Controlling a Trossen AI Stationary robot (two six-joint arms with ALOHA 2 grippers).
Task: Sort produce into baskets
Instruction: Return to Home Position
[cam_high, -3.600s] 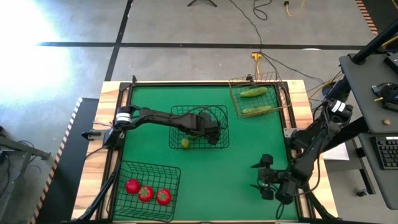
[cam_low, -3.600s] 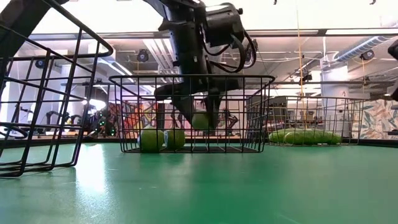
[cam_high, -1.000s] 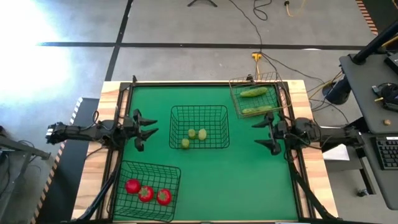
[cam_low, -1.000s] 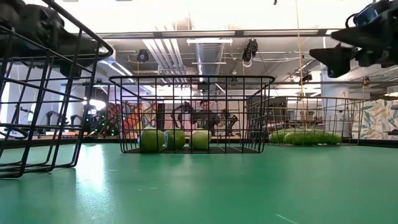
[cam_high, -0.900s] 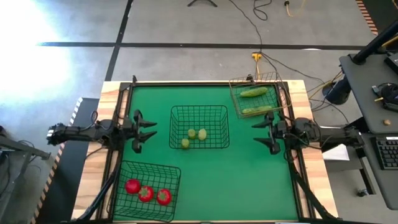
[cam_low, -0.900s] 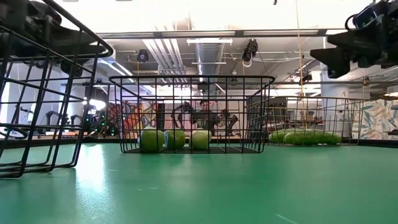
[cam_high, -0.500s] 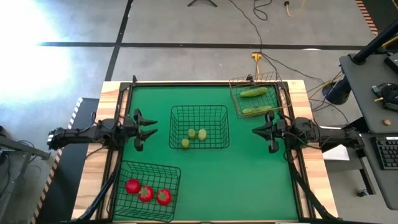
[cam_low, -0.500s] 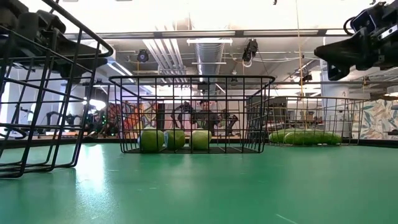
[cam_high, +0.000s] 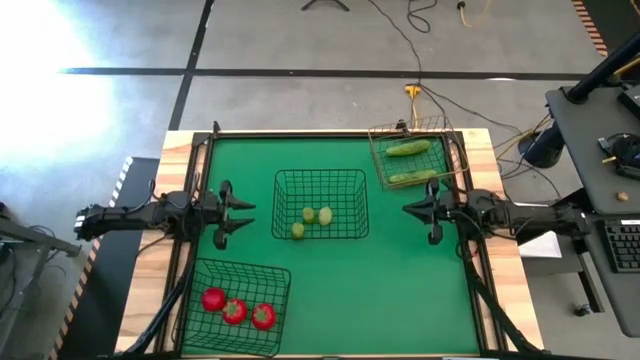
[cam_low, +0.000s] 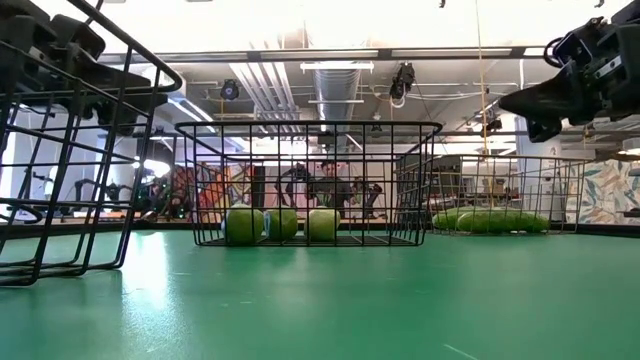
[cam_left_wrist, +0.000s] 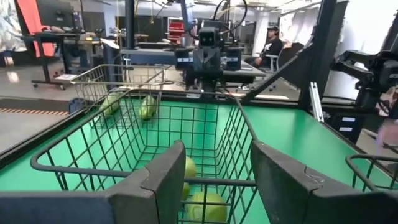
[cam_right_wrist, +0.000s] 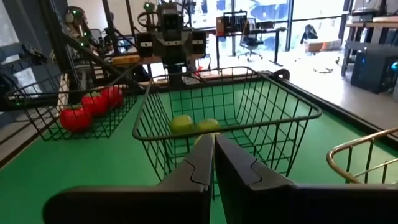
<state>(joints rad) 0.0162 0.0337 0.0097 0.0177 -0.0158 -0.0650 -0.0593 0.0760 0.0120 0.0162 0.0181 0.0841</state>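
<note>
Left gripper (cam_high: 240, 212): at the left edge of the green mat (cam_high: 400, 290), level with the middle basket (cam_high: 320, 172); fingers apart, holding nothing.
Right gripper (cam_high: 410, 211): at the right edge, facing the left one; fingers pressed together on nothing.
Limes (cam_high: 311, 216): three, lying in the middle dark basket.
Tomatoes (cam_high: 235, 311): three, in the near-left dark basket (cam_high: 240, 264).
Cucumbers (cam_high: 408, 148): two, in the far-right tan basket (cam_high: 378, 160); long axes run roughly left to right.
Key relation: the middle basket sits directly between the grippers. The left arm is nearer the tomatoes, the right arm nearer the cucumbers.
Progress: sorting looks finished, as every piece seen lies in a basket.
Next move: probably only settling both arms at rest, away from the basket rims.
</note>
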